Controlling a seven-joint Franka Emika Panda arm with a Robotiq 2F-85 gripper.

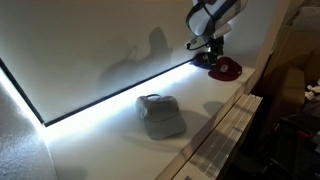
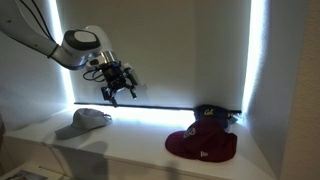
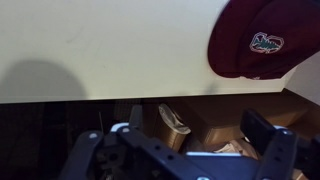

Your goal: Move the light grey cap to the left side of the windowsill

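Note:
The light grey cap (image 1: pixel 160 115) (image 2: pixel 88 121) lies on the white windowsill (image 1: pixel 105 140) (image 2: pixel 140 135), close to the bright light strip (image 1: pixel 110 100). My gripper (image 1: pixel 207 45) (image 2: pixel 118 92) hangs in the air above the sill, apart from the grey cap and nearer the dark red cap (image 1: pixel 225 68) (image 2: pixel 203 146). In the wrist view the gripper (image 3: pixel 198 125) is open, its dark fingers (image 3: pixel 262 130) spread wide with nothing between them. The red cap (image 3: pixel 265 40) shows at the top right of that view on the sill (image 3: pixel 100 50). The grey cap is out of that view.
A ribbed white panel (image 1: pixel 225 135) runs along the sill's front edge. A small dark object (image 2: pixel 215 115) sits behind the red cap. Brown boxes (image 3: pixel 180 125) lie below, past the sill's edge. A vertical light strip (image 2: pixel 258 60) glows on the wall.

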